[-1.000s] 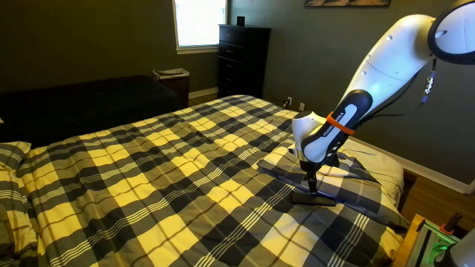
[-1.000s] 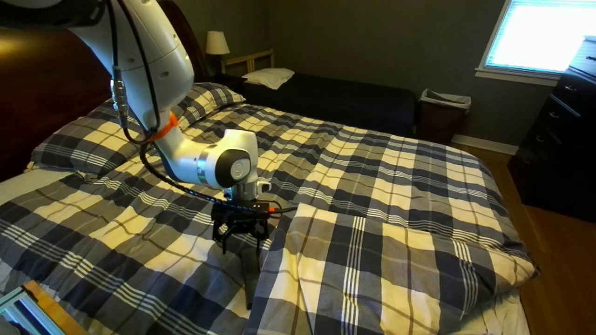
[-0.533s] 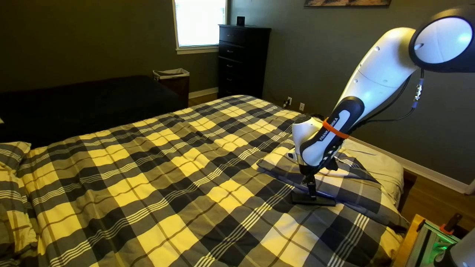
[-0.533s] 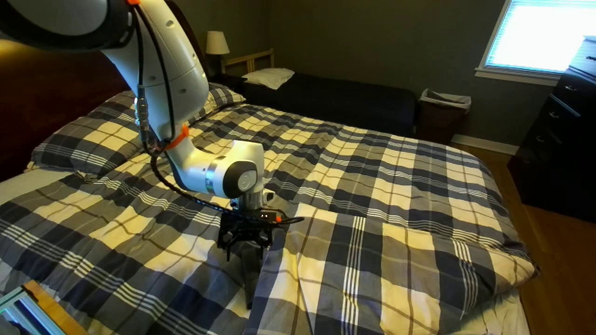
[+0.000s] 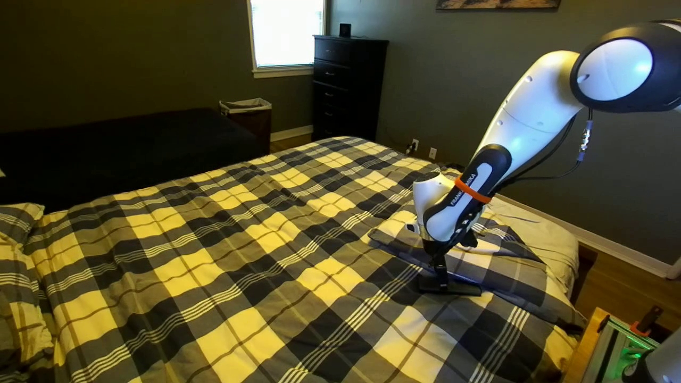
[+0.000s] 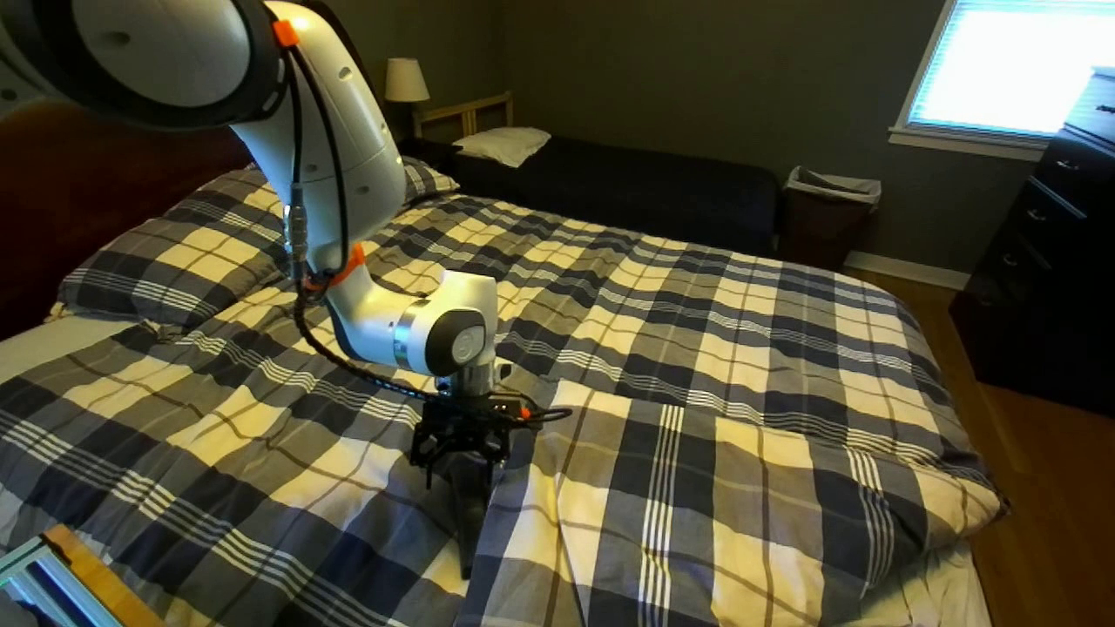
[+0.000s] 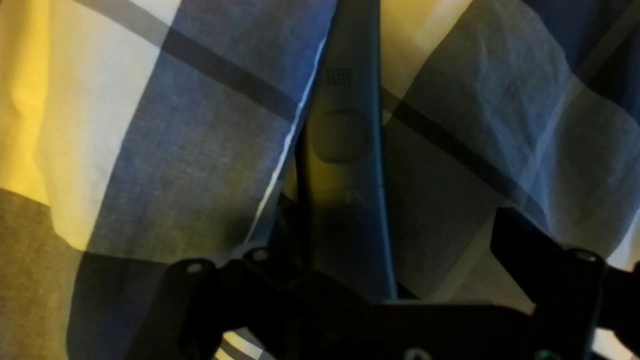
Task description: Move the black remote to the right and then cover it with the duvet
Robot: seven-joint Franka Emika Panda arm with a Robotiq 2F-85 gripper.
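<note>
While bright light fills the window point(image 5: 287, 33) beside a black chest of drawers point(image 5: 348, 88), the plaid duvet point(image 5: 202, 266) spreads, folded over at one side above a pale sheet point(image 6: 936, 592). On the Panda arm point(image 5: 524, 114) I read "FRANK" and "MIKA" either side of an orange band point(image 5: 472, 190). On the duvet by the folded edge lies the black remote point(image 7: 345, 150), long axis roughly following that edge; the gripper point(image 6: 459, 481) stands above one end, fingers point(image 7: 525, 245) spread apart.
</note>
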